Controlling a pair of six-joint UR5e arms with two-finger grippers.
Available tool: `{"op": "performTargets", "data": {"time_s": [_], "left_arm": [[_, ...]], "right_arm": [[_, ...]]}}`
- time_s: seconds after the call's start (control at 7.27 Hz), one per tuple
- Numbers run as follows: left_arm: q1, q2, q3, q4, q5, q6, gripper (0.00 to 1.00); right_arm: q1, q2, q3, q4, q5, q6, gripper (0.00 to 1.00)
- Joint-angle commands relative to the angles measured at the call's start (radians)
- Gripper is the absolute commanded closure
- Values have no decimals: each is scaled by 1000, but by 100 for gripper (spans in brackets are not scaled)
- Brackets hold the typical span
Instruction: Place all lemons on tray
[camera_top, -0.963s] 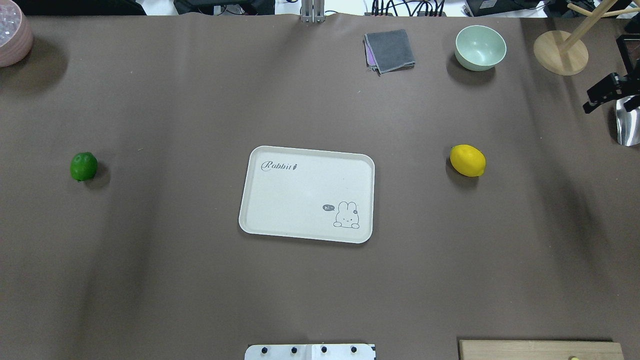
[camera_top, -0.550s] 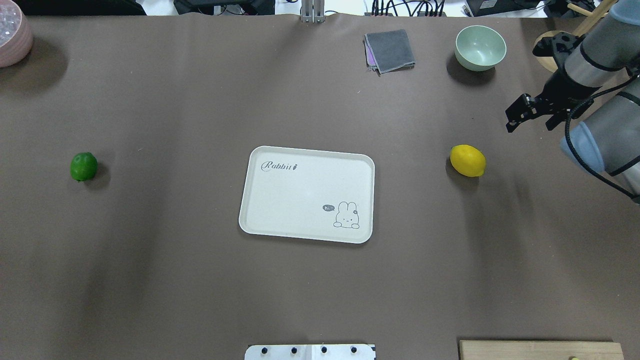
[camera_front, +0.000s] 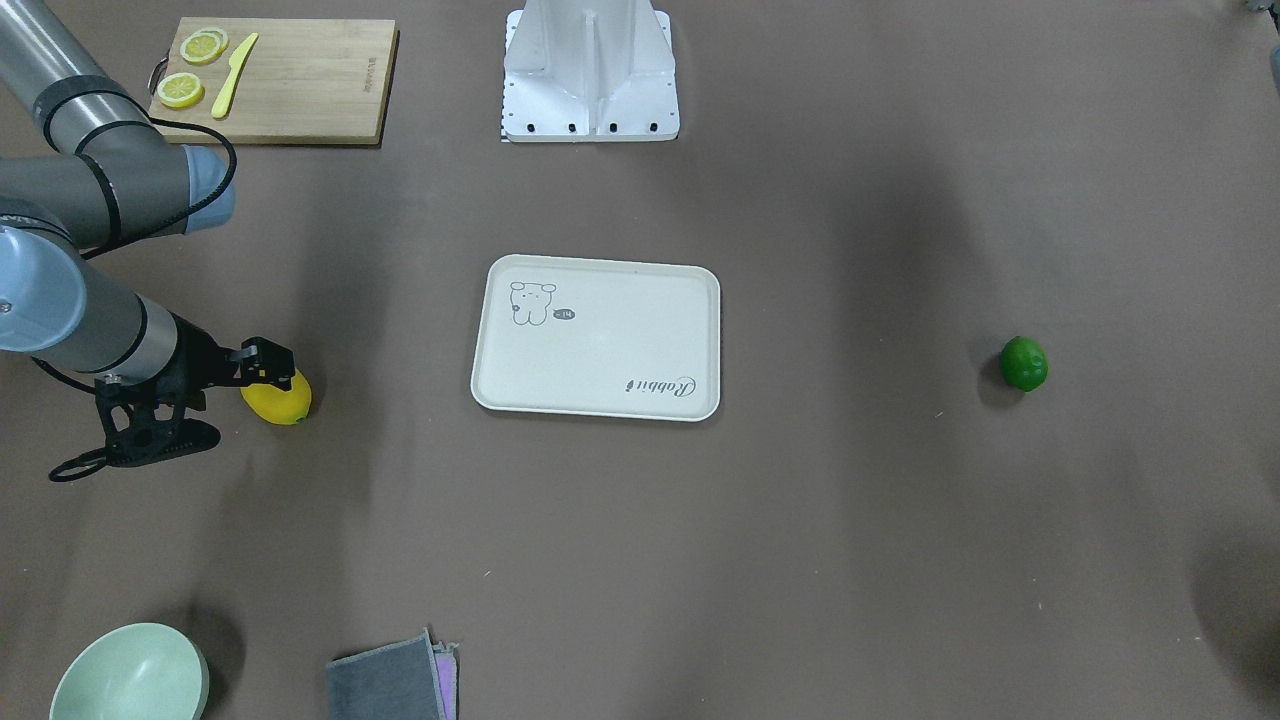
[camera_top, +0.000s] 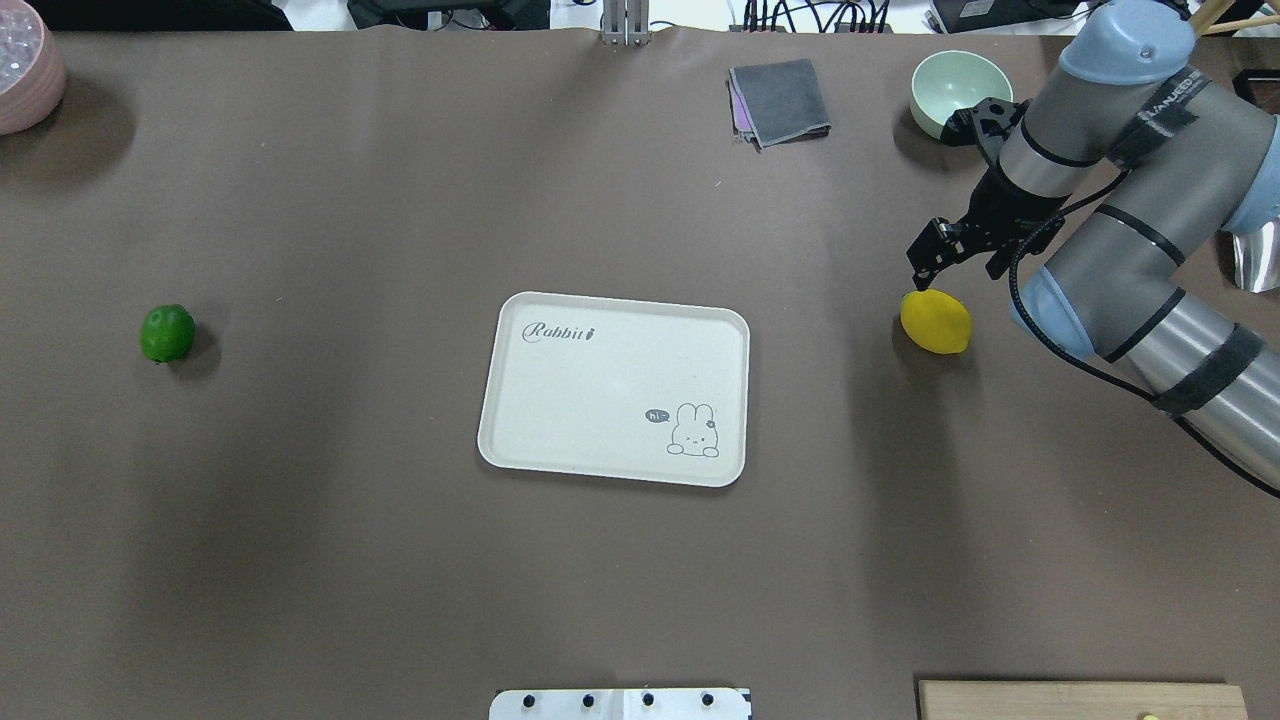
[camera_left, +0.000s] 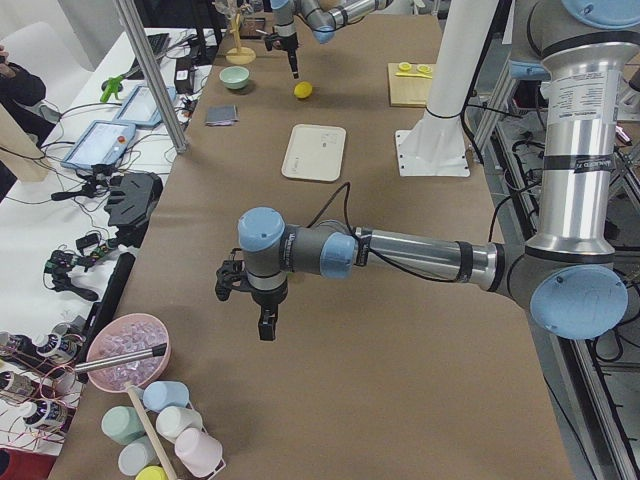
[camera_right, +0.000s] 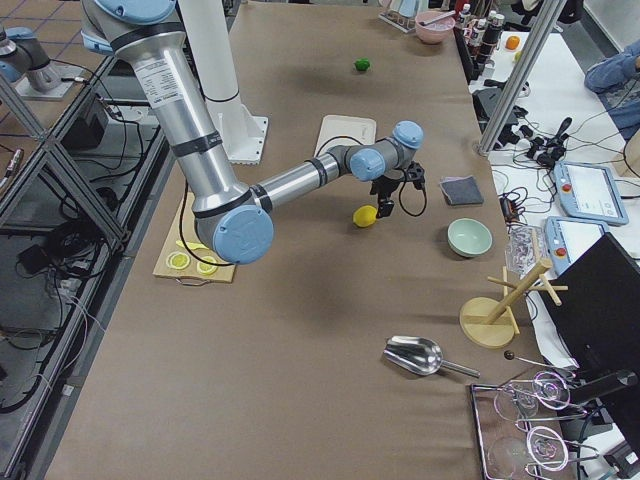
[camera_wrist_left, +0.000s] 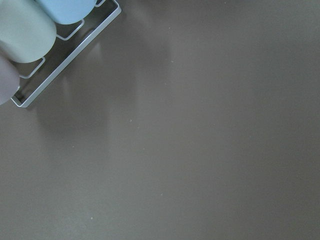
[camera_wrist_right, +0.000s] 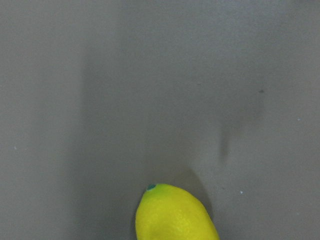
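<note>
The yellow lemon (camera_top: 938, 325) lies on the brown table right of the tray (camera_top: 600, 390); it also shows in the front view (camera_front: 282, 402) and at the bottom of the right wrist view (camera_wrist_right: 175, 215). The green lemon (camera_top: 167, 333) lies far left of the tray. The tray holds nothing. My right gripper (camera_top: 918, 268) hangs just above the yellow lemon's far end, is open, and holds nothing. My left gripper (camera_left: 266, 328) shows only in the exterior left view, over bare table at the left end. I cannot tell if it is open or shut.
A mint bowl (camera_top: 950, 85) and a folded grey cloth (camera_top: 780, 100) sit at the far edge. A pink bowl (camera_top: 25, 70) is far left. A wooden board (camera_front: 290, 80) with lemon slices is near the robot base. A metal scoop (camera_top: 1255, 250) lies far right.
My right arm has come in from the right edge and swung left and nearer, and its gripper is now over the yellow lemon. Lemons and tray have not moved.
</note>
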Motion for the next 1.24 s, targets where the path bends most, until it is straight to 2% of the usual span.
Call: {"op": "performTargets", "data": {"time_s": [0.0,0.14,0.28,0.69,0.83,0.96,1.1], "left_arm": [[84,-142,-24,90,-47,-211,1],[161,-237,-13,138,-44,-290,1],[249,-261,5,127,-42,-354,1],[322,-251,187,-116,-37,-363,2],[342,-251,194,-118,-37,-364,2],[358,-251,198,-120,-39,-366,2],[385,-251,205,-118,-39,-366,2]], "right_arm": [[-27,-4,-33,51,-1,-4,0],[-31,-4,-44,54,-1,-6,0],[-34,-3,-72,86,-1,-6,0],[-51,-4,-109,115,-1,-7,0],[-60,-3,-112,117,-2,-7,0],[-60,-3,-113,115,-1,-9,11],[-57,-3,-112,115,5,-12,55]]}}
